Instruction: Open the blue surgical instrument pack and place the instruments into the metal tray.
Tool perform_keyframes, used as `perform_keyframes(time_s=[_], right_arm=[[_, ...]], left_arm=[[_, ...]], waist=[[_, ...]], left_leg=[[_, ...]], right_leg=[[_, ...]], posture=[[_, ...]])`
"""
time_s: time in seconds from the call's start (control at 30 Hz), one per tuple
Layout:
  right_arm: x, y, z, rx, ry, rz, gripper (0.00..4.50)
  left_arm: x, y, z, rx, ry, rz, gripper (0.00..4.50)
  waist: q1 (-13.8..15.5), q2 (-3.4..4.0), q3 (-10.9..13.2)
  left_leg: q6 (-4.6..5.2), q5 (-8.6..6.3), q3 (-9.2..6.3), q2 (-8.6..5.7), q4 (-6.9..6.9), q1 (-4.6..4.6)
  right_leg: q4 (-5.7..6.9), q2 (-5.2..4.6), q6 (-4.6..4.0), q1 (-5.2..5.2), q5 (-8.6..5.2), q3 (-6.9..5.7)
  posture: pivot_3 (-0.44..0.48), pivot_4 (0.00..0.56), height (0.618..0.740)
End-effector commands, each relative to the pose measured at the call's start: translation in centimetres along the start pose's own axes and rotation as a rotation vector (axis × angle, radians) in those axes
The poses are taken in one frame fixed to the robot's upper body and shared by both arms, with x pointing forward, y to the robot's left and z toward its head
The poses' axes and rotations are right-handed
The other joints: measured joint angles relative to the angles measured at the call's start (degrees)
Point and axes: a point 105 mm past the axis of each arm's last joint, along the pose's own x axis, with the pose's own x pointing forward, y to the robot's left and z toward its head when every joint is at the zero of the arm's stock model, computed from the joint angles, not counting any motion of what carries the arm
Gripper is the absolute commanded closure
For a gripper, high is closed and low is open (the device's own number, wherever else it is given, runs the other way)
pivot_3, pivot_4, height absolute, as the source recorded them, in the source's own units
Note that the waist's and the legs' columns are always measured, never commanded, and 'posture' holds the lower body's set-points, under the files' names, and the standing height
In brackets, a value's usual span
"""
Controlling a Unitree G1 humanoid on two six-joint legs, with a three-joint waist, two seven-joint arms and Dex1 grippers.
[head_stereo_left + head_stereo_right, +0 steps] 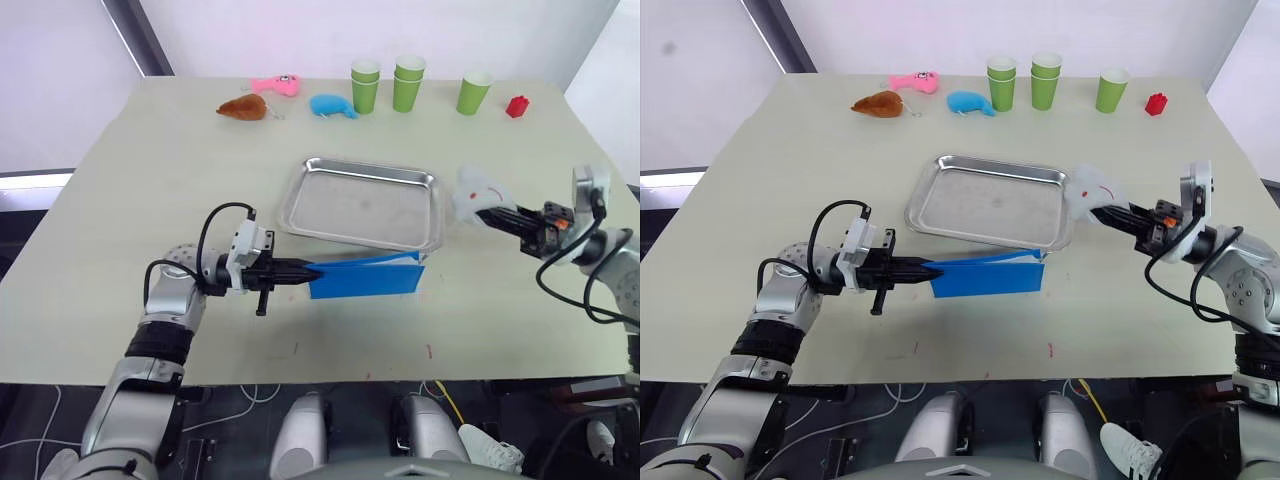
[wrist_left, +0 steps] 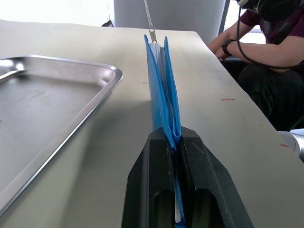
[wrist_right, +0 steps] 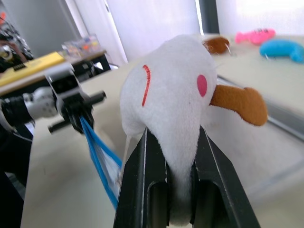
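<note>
Blue surgical instrument pack [image 1: 365, 275] on edge, left-to-right.

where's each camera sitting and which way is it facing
Left and right eye views: on the head, looking down over the table; both arms show.
Left wrist view: along the left gripper, shut on the blue surgical instrument pack, beside the metal tray.
Right wrist view: along the right gripper, shut on a white plush toy; it shares the pack.

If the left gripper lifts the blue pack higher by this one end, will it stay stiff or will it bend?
The blue surgical instrument pack probably sags: it looks like thin fabric layers. The left gripper pinches only one end, so it may also swing.
</note>
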Motion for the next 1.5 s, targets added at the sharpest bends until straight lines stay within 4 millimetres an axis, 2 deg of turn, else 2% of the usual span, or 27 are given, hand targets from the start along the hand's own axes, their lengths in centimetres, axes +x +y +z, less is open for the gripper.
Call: perform_keyframes(time_s=[0.03, 0.13, 0.23, 0.37, 0.5, 0.67, 0.87, 1.1, 1.2, 1.3, 1.4, 1.5], right_arm=[[2.3, 1.2, 1.9, -0.096, -0.030, 0.051, 4.45], [5.1, 2.0, 0.9, -0.148, 0.032, 0.104, 4.45], [7.0, 2.8, -0.3, -0.187, 0.085, 0.155, 4.45], [10.3, 4.7, -2.3, -0.257, 0.149, 0.248, 4.45], [12.1, 5.7, -3.2, -0.313, 0.172, 0.297, 4.45], [14.3, 7.2, -3.5, -0.381, 0.149, 0.338, 4.45], [15.4, 9.5, -3.4, -0.440, 0.085, 0.404, 4.45], [14.3, 11.0, -4.1, -0.515, 0.062, 0.470, 4.45], [13.9, 11.9, -6.1, -0.670, 0.120, 0.551, 4.45], [13.6, 11.5, -9.0, -0.886, 0.226, 0.616, 4.45], [13.7, 10.9, -9.2, -1.003, 0.236, 0.621, 3.23], [13.6, 10.4, -9.3, -1.041, 0.229, 0.610, 1.65]], left_arm=[[0.4, -0.1, 0.0, 0.020, 0.021, -0.057, 4.50], [0.8, 0.2, -0.1, 0.023, 0.024, -0.065, 4.50], [1.1, 0.4, -0.2, 0.026, 0.026, -0.070, 4.50], [1.5, 0.7, -0.2, 0.033, 0.022, -0.074, 4.50], [1.8, 0.8, -0.2, 0.037, 0.019, -0.075, 4.50], [2.0, 0.8, -0.3, 0.041, 0.016, -0.077, 4.50], [2.1, 0.8, -0.4, 0.041, 0.013, -0.078, 4.50], [2.0, 0.8, -0.6, 0.039, 0.018, -0.075, 4.50], [2.1, 0.7, -0.8, 0.034, 0.021, -0.077, 4.50], [2.0, 0.7, -0.8, 0.036, 0.025, -0.077, 4.50], [1.9, 0.7, -0.9, 0.037, 0.031, -0.075, 4.50], [1.8, 0.5, -1.1, 0.035, 0.035, -0.075, 4.50]], waist=[[0.0, 0.01, 0.0], [0.0, 0.01, 0.0], [0.1, 0.01, 0.0], [0.0, 0.01, 0.0], [0.3, 0.01, 0.0], [-0.1, 0.01, 0.0], [0.1, 0.01, 0.0], [0.1, 0.01, 0.0], [0.1, 0.01, 0.0], [0.1, 0.01, 0.0], [0.1, 0.01, 0.0], [0.0, 0.01, 0.0]], left_leg=[[0.00, 0.00, 0.00, 0.00, 0.00, -0.02], [0.01, -0.01, 0.02, -0.02, 0.00, -0.06], [0.01, 0.00, 0.00, -0.02, 0.00, -0.05], [0.01, 0.00, -0.05, -0.06, 0.01, -0.09], [0.00, 0.00, -0.13, -0.07, 0.01, -0.12], [0.00, 0.00, -0.12, -0.11, 0.03, -0.13], [0.00, 0.00, -0.16, -0.11, 0.03, -0.14], [0.00, 0.00, -0.17, -0.12, 0.03, -0.14], [0.00, 0.00, -0.20, -0.12, 0.04, -0.11], [0.00, 0.00, -0.21, -0.11, 0.03, -0.09], [0.00, 0.01, -0.19, -0.12, 0.05, -0.07], [-0.01, 0.01, -0.20, -0.12, 0.05, -0.06]], right_leg=[[-0.01, 0.00, 0.00, 0.00, 0.00, 0.00], [-0.06, -0.01, 0.00, -0.02, 0.00, 0.01], [-0.01, -0.01, 0.00, -0.03, 0.00, 0.00], [-0.03, -0.02, 0.01, -0.02, 0.00, -0.02], [-0.01, -0.01, 0.00, -0.02, 0.00, -0.06], [-0.01, -0.01, 0.01, -0.02, 0.00, 0.02], [0.01, -0.01, 0.01, -0.01, 0.00, -0.02], [0.00, -0.02, 0.01, 0.01, 0.00, -0.04], [0.02, -0.01, 0.01, 0.02, -0.01, -0.05], [0.03, 0.01, 0.01, 0.02, -0.01, -0.05], [0.02, 0.00, 0.01, 0.05, 0.00, -0.03], [0.04, 0.01, 0.01, 0.05, -0.01, -0.04]], posture=[[0.000, 0.150, 0.739], [0.000, 0.150, 0.739], [0.000, 0.150, 0.739], [0.000, 0.150, 0.739], [0.000, 0.150, 0.739], [0.000, 0.150, 0.739], [0.000, 0.150, 0.739], [0.000, 0.150, 0.739], [0.000, 0.150, 0.739], [0.000, 0.150, 0.739], [0.000, 0.150, 0.739], [0.000, 0.150, 0.739]])
